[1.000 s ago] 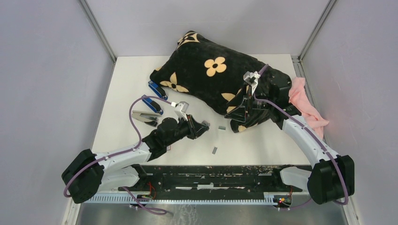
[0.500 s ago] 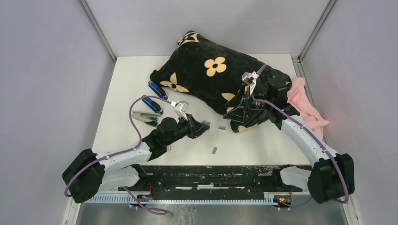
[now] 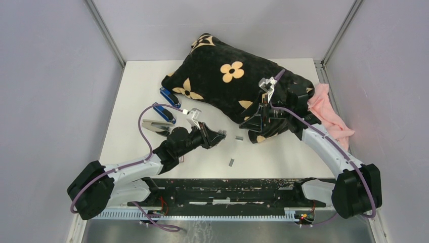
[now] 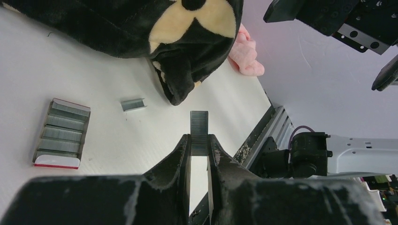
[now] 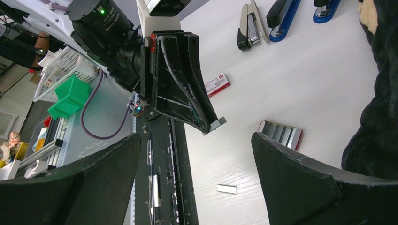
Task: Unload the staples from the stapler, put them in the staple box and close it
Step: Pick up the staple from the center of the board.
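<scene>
Surface: white matt table top (image 3: 283, 152), with a black rail along its near edge.
Room: plain grey walls (image 3: 50, 76) on three sides, and aluminium posts at the two back corners.
Stapler: small desk stapler (image 3: 156, 126) with a silver-grey metal arm hinged up off a black base. It lies at the table's left, just beside the nearer of two blue staplers (image 3: 165, 112), and to the left of the left gripper, apart from it.
Left gripper: left gripper (image 4: 199, 143), black fingers pressed together on a short grey strip of joined staples (image 4: 199, 125). The strip is held above the table and sticks out past the fingertips.
Loose staples: a flat block of strips (image 4: 62, 133) and two short pieces (image 4: 133, 104) lie on the table, touched by neither gripper.
Cushion: black plush cushion (image 3: 227, 81) with cream flowers, across the back middle.
Right gripper: right gripper (image 3: 252, 124), fingers spread wide with nothing between them, at the cushion's near corner, facing the left gripper.
Cloth: crumpled pink cloth (image 3: 329, 111) at the right edge.
</scene>
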Action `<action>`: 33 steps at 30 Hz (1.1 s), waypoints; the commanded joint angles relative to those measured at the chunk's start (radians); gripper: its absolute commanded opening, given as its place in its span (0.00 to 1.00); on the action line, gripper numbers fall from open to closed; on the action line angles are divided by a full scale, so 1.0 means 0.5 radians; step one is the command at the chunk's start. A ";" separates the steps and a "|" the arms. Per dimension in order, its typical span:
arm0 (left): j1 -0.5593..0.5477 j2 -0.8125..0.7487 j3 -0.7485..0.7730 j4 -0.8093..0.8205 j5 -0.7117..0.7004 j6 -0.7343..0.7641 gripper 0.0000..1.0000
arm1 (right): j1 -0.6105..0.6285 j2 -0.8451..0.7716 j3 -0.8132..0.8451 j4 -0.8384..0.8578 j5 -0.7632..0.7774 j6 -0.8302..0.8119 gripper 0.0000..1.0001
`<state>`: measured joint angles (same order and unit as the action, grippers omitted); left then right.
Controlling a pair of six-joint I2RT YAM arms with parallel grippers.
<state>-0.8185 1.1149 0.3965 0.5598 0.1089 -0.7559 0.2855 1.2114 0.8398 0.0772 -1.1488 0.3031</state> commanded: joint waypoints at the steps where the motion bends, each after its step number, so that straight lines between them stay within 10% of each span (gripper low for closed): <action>1: 0.022 0.017 -0.006 0.209 0.064 -0.073 0.19 | 0.023 0.017 -0.011 0.194 0.039 0.121 0.94; 33: 0.177 0.099 -0.094 1.141 0.550 -0.295 0.18 | 0.257 0.267 -0.093 1.032 0.073 1.159 0.67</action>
<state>-0.7341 1.1591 0.3408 1.0225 0.3420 -0.8757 0.3969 1.3476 0.7849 0.4736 -1.0718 0.8272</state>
